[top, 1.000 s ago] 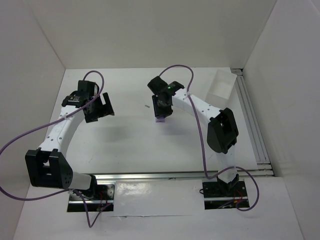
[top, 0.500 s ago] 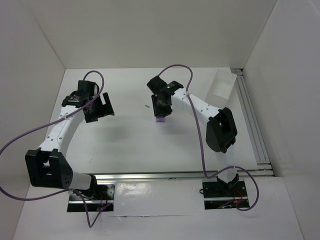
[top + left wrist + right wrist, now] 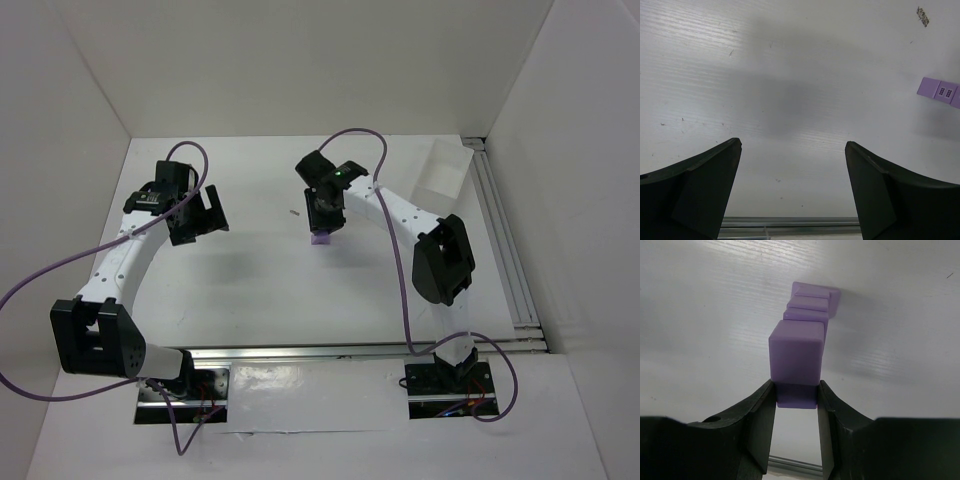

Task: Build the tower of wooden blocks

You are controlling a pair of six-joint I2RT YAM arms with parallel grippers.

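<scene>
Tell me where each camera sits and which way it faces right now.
Top external: above, behind the arms, looking down at the table; shows left claw, right claw.
Left wrist: faces down at the table and lilac blocks at its right edge; own open fingers.
Right wrist: looks down the tower; own fingers clamp the top block.
Shared: top and right wrist both show the tower.

Almost nothing differs from a second ago: the right arm's black elbow housing (image 3: 443, 260) has crept a touch toward the tower (image 3: 321, 238) (a shift barely visible from the overhead camera), and it had already settled in that spot by half a second ago.
</scene>
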